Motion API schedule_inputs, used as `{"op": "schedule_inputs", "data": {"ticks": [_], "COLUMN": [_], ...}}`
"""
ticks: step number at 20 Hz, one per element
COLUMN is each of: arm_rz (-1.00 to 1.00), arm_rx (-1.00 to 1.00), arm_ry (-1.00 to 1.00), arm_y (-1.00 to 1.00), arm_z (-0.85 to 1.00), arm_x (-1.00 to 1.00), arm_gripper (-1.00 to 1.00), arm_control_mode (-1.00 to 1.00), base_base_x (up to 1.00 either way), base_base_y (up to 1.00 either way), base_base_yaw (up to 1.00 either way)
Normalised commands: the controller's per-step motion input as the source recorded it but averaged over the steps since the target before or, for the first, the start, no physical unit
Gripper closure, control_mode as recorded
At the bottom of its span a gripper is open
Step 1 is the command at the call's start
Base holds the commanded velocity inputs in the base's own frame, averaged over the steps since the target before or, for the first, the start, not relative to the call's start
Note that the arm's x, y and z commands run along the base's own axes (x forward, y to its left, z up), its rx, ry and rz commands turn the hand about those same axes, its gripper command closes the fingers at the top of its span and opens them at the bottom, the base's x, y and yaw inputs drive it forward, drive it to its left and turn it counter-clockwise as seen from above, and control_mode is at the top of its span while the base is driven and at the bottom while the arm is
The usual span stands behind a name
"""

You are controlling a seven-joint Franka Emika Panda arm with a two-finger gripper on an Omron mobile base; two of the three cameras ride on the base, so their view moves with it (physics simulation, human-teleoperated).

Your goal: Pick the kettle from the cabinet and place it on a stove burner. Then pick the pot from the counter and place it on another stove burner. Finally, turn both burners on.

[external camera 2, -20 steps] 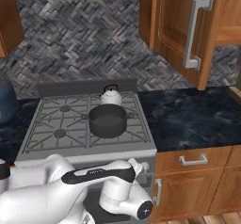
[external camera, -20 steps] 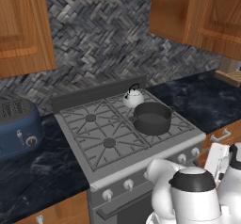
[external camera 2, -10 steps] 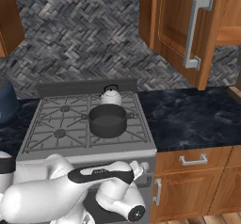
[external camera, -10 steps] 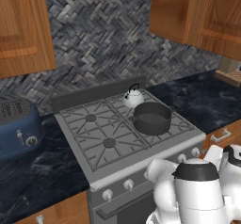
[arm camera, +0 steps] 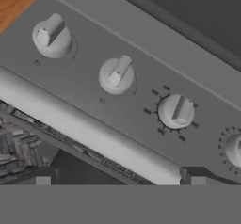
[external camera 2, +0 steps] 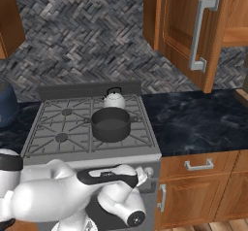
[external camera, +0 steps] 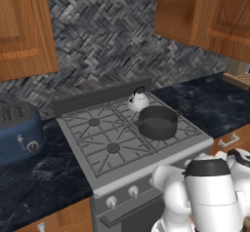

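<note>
Nearest, in the hand view, the gripper (arm camera: 120,180) has its jaws spread wide with nothing between them; its two dark tips sit at the lower edge of the frame, facing the grey range front. Three round knobs (arm camera: 116,74) run from upper left to right of centre, and a fourth is cut off at the right edge.

Farther back, in the right base view, the pot (external camera 2: 111,124) sits on the front right stove burner, centre of the frame. Just behind it the kettle (external camera 2: 114,99) stands on the rear right burner. The two left stove burners (external camera: 113,148) are bare. The counter (external camera 2: 193,121) spreads to the right, and the cabinet (external camera 2: 186,28) hangs upper right.
</note>
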Motion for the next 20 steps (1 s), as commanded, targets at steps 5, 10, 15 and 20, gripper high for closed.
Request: {"op": "schedule_inputs", "data": {"ticks": [5,10,15,20], "arm_rz": [-0.02,0.00,-0.03,-0.04], "arm_rx": [0.02,0.01,0.04,0.04], "arm_ry": [0.00,0.00,0.00,0.00], "arm_y": [0.00,0.00,0.00,0.00], "arm_z": [-0.26,-0.15,-0.09,-0.06], "arm_x": [0.01,0.00,0.15,0.21], "arm_gripper": [-1.00,-1.00,-1.00,-1.00], "arm_control_mode": [-1.00,-1.00,-1.00,-1.00], "base_base_x": [0.00,0.00,0.00,0.00], "base_base_y": [0.00,0.00,0.00,0.00], "base_base_yaw": [0.00,0.00,0.00,0.00]}}
